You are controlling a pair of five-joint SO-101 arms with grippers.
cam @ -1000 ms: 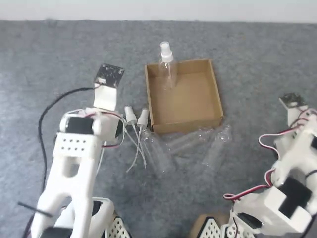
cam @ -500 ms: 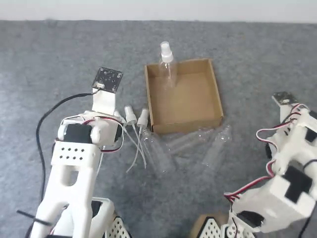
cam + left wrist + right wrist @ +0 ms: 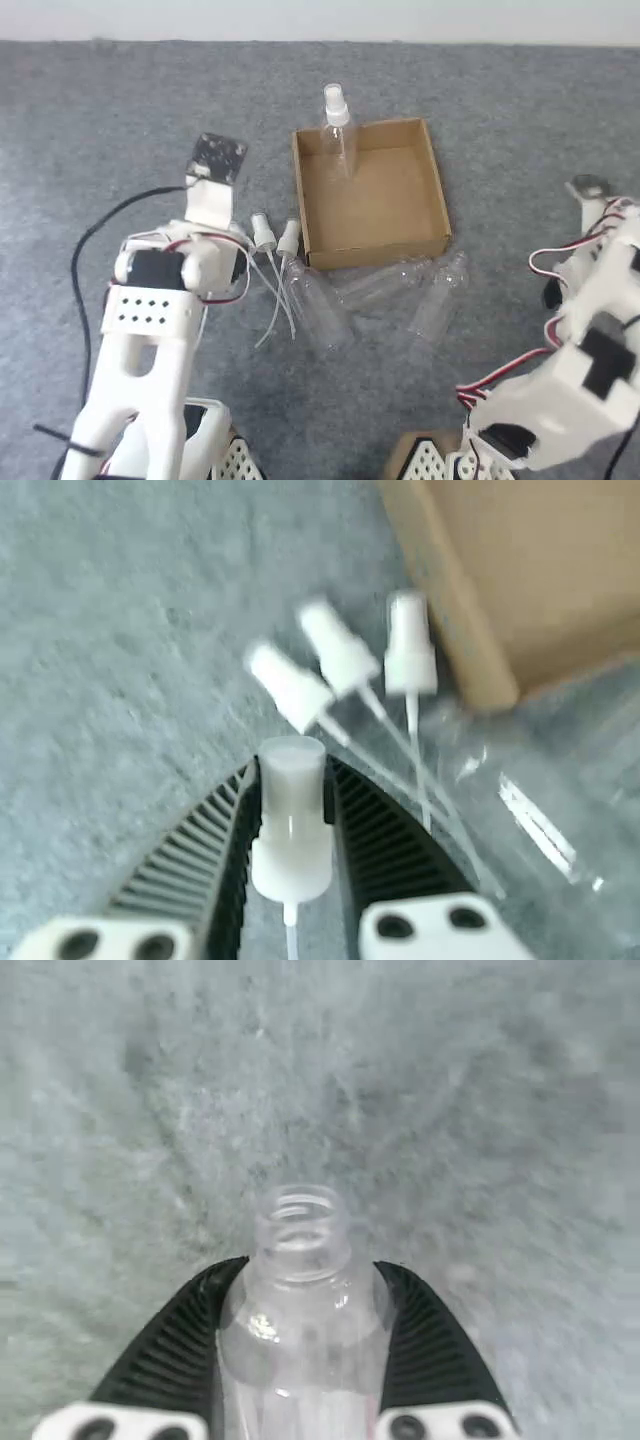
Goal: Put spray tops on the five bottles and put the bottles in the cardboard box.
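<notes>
My left gripper (image 3: pixel 292 775) is shut on a white spray top (image 3: pixel 290 830), just above the grey carpet. Three more spray tops (image 3: pixel 340 652) lie ahead of it, beside the cardboard box (image 3: pixel 520 570). From above, the left arm (image 3: pixel 190 265) stands left of two loose tops (image 3: pixel 262 230). The open box (image 3: pixel 430 190) has one capped bottle (image 3: pixel 338 130) upright in its back left corner. Three uncapped clear bottles (image 3: pixel 385 285) lie in front of the box. At the table's right, my right gripper (image 3: pixel 305 1272) is shut on a clear open-necked bottle (image 3: pixel 298 1260).
Grey carpet (image 3: pixel 100 120) covers the whole table, with bare room left of and behind the box. The right arm (image 3: pixel 600 300) and its red and white wires stand near the right edge. A black cable (image 3: pixel 85 250) loops beside the left arm.
The left arm has barely moved, and the right gripper has shifted slightly left and farther away. The box, the loose tops and the lying bottles have stayed put.
</notes>
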